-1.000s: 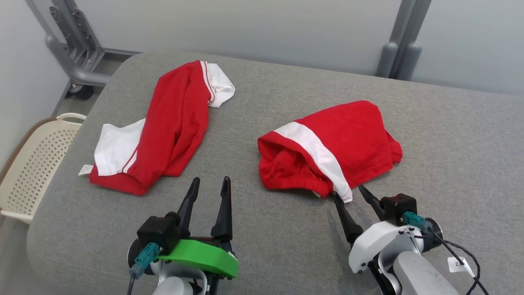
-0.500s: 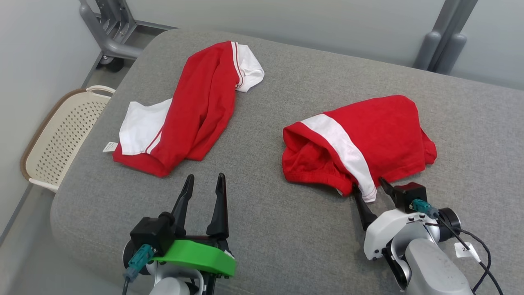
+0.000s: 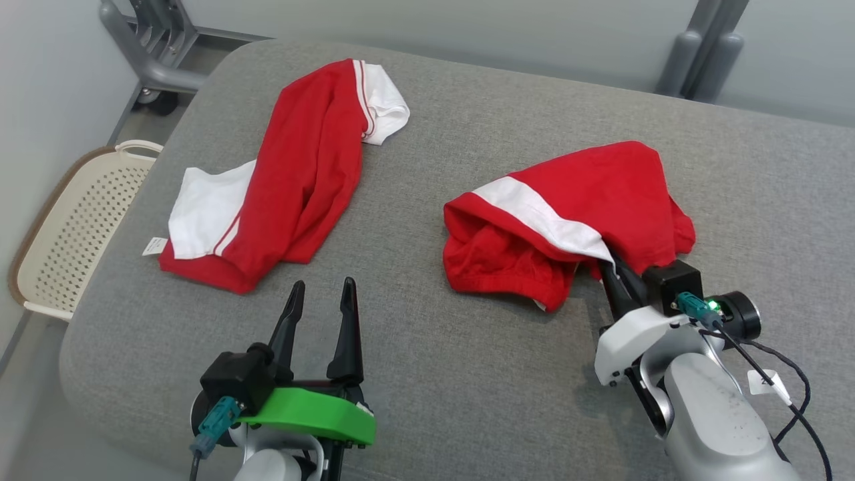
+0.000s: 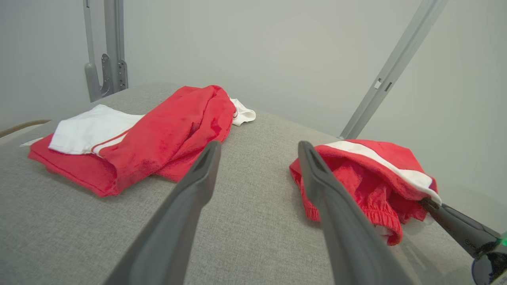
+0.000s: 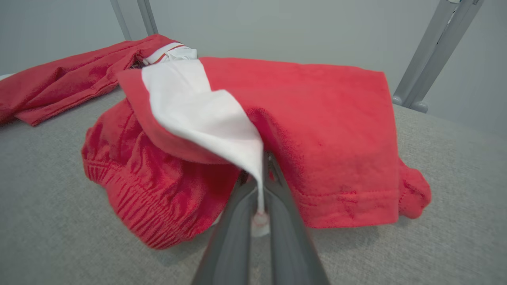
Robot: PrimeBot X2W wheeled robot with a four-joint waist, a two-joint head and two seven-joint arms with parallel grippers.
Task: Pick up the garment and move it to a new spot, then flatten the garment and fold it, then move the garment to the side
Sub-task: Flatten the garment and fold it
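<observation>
- Two red-and-white pieces of clothing lie well apart on the grey fabric-topped counter (image 3: 467,381).
- The garment (image 3: 614,187) is a crumpled heap right of the counter's middle, about halfway between the near and far edges. It is red with a white band (image 3: 534,212), and a gathered red hem faces the near edge.
- Right pincer (image 3: 609,262): fingers (image 5: 233,237) together, clamped on the garment's near corner, where the white band ends. The pinched corner sits a little above the counter; the rest of the heap rests on it.
- Left pincer (image 3: 322,284): fingers apart with bare counter between them, close to the near edge and left of the garment. It touches neither piece.
- The other garment (image 3: 300,180) is a long shape by the left edge, running from near the far-left corner toward the near edge. A small white label (image 3: 155,246) lies at its near end.
- A cream perforated basket (image 3: 73,227) stands on the floor beyond the left edge.
- Grey metal posts (image 3: 701,47) stand beyond the far edge.
</observation>
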